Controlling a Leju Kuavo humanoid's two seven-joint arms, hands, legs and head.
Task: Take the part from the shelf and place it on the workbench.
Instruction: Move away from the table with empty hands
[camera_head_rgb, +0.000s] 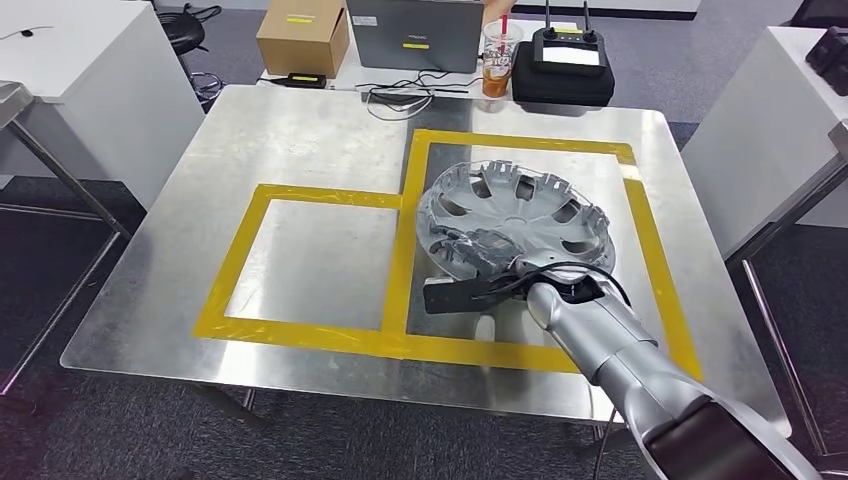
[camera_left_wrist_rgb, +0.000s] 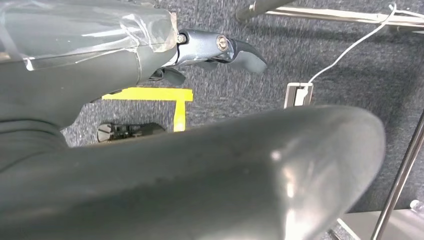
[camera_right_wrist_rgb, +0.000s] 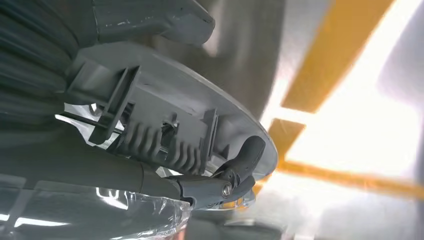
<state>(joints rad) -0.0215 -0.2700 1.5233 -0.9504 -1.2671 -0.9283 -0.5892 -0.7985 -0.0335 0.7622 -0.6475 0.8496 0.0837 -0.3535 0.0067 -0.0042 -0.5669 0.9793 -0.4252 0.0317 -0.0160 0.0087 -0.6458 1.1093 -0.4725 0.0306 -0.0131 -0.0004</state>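
Note:
The part is a silver-grey wheel cover (camera_head_rgb: 530, 205), inner ribbed side up, inside the larger yellow tape rectangle (camera_head_rgb: 520, 142) on the steel workbench (camera_head_rgb: 320, 130). My right hand (camera_head_rgb: 478, 250) grips its near-left rim. In the right wrist view the rim (camera_right_wrist_rgb: 165, 125) is pinched between the thumb (camera_right_wrist_rgb: 150, 20) and the dark fingers (camera_right_wrist_rgb: 235, 170). The cover looks slightly tilted; I cannot tell whether it rests fully on the bench. My left hand (camera_left_wrist_rgb: 220, 47) hangs over grey carpet, holding nothing, its fingers apart.
A smaller yellow tape square (camera_head_rgb: 300, 265) lies left of the cover. At the far edge stand a cardboard box (camera_head_rgb: 303, 38), a laptop (camera_head_rgb: 415, 35), a drink cup (camera_head_rgb: 498, 58) and a black case (camera_head_rgb: 565, 65). White cabinets flank the bench left (camera_head_rgb: 80, 90) and right (camera_head_rgb: 760, 130).

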